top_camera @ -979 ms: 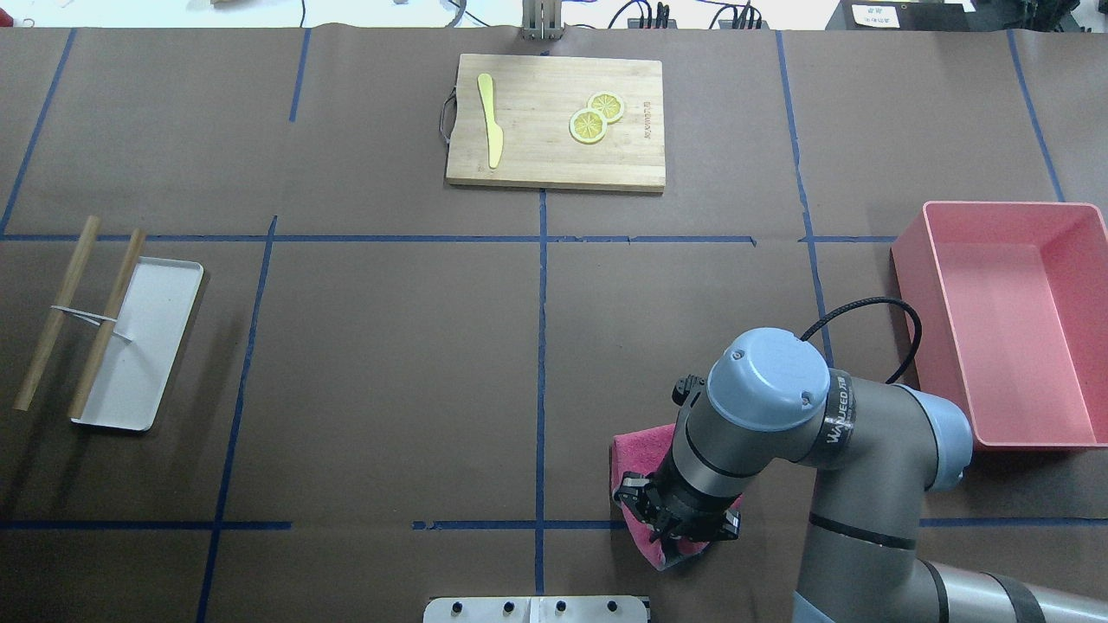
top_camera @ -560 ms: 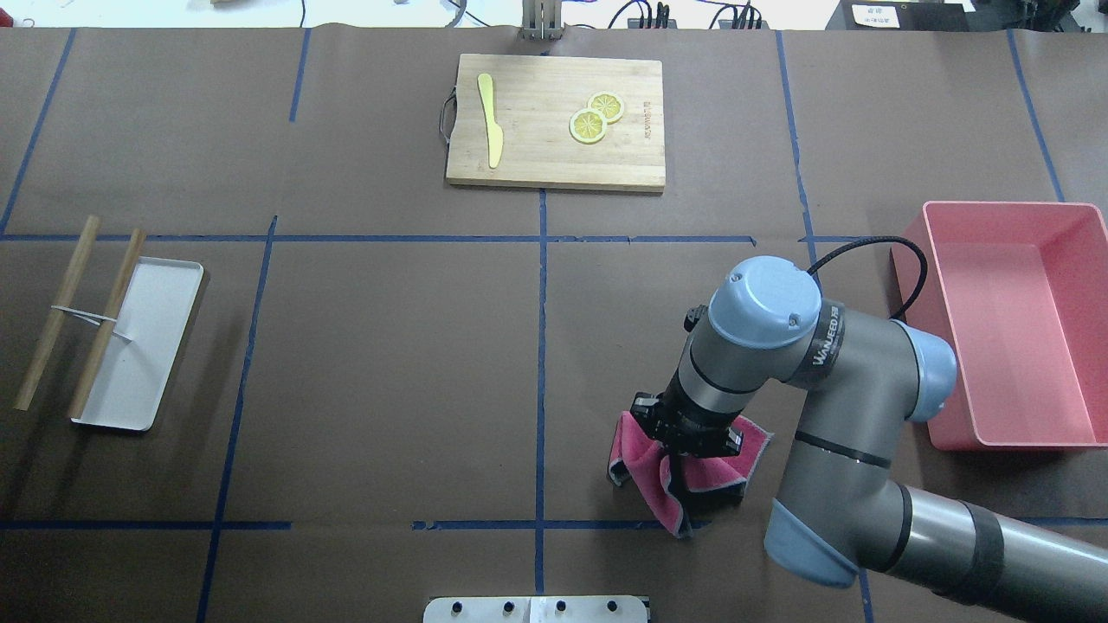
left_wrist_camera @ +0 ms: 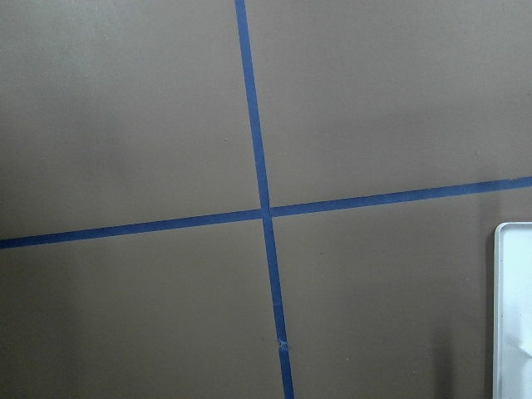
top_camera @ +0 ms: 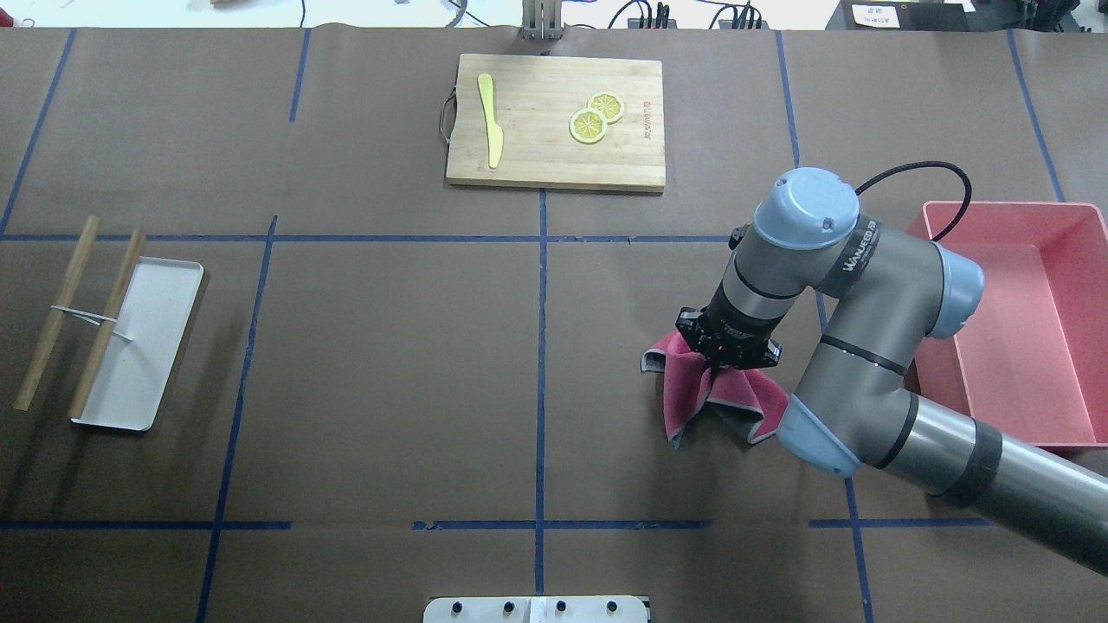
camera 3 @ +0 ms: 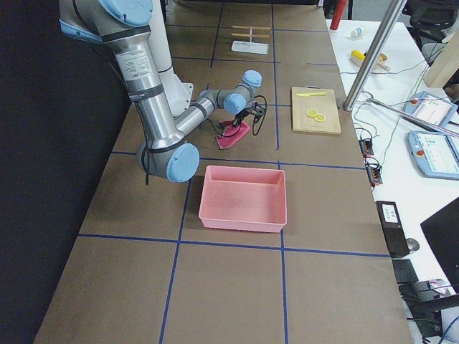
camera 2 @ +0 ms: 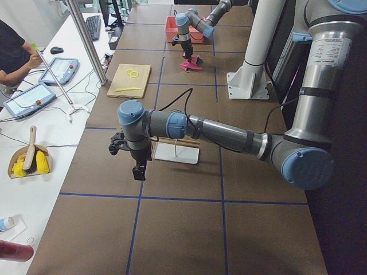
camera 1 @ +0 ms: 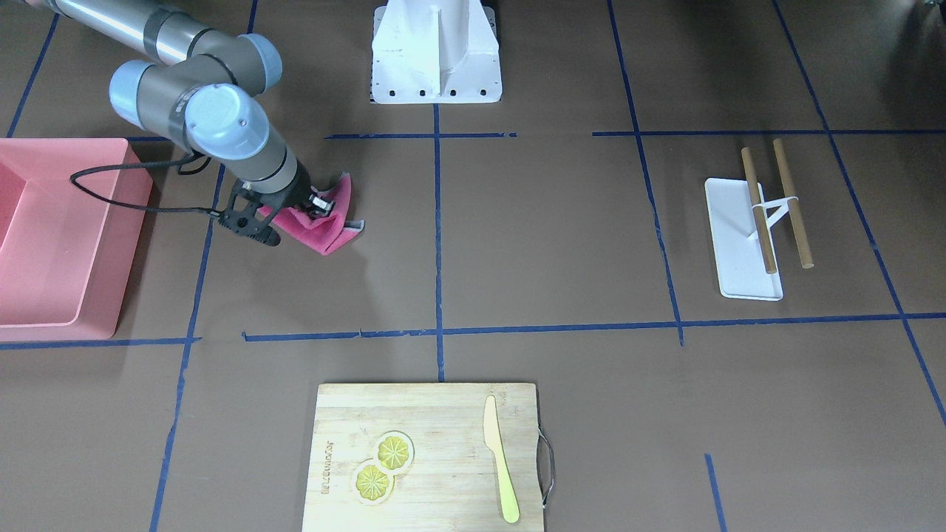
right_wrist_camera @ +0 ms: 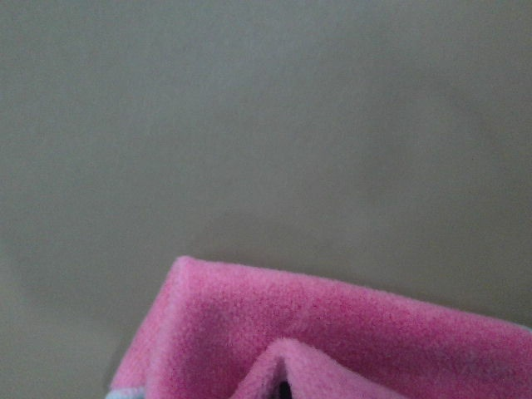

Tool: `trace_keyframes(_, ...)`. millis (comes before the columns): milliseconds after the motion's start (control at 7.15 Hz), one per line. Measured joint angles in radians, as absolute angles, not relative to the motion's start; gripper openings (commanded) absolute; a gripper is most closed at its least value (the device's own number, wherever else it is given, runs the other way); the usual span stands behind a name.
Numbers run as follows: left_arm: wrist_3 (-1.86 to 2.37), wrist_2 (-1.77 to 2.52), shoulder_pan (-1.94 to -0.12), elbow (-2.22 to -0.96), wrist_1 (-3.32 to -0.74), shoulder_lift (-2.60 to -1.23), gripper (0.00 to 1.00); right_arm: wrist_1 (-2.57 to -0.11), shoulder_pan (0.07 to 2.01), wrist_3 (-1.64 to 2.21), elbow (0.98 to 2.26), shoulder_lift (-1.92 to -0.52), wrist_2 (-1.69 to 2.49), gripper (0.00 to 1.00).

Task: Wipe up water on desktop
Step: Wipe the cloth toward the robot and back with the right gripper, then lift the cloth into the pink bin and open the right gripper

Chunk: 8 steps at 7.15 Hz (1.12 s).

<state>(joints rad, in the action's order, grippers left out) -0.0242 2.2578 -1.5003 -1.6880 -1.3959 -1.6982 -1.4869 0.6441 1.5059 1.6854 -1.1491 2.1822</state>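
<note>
The desktop is dark brown with blue tape lines. My right gripper points down and is shut on a pink cloth with a grey edge. The bunched cloth trails on the desktop toward me. It also shows in the front view, with the gripper above it, and it fills the bottom of the right wrist view. No water is visible to me. My left gripper shows only in the exterior left view, hanging over the desktop near the white tray; I cannot tell whether it is open or shut.
A pink bin stands just right of my right arm. A wooden cutting board with a yellow knife and lemon slices lies at the far centre. A white tray with two wooden sticks lies at the left.
My right arm has moved away from the robot's base and a little right, dragging the pink cloth from the near tape line to the middle of that square.
</note>
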Motion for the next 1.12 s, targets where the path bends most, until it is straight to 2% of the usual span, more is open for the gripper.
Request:
trace_keyframes(699, -0.025, 2.258, -1.501, -1.689, -1.396, -1.696, 1.0, -1.489, 0.82, 1.404, 1.636, -1.152, 2.252, 0.01)
trace_keyframes(1119, -0.025, 2.258, -1.507, -1.688, -1.396, -1.692, 1.0, -1.538, 0.955, 1.364, 1.746, -1.158, 2.319, 0.01)
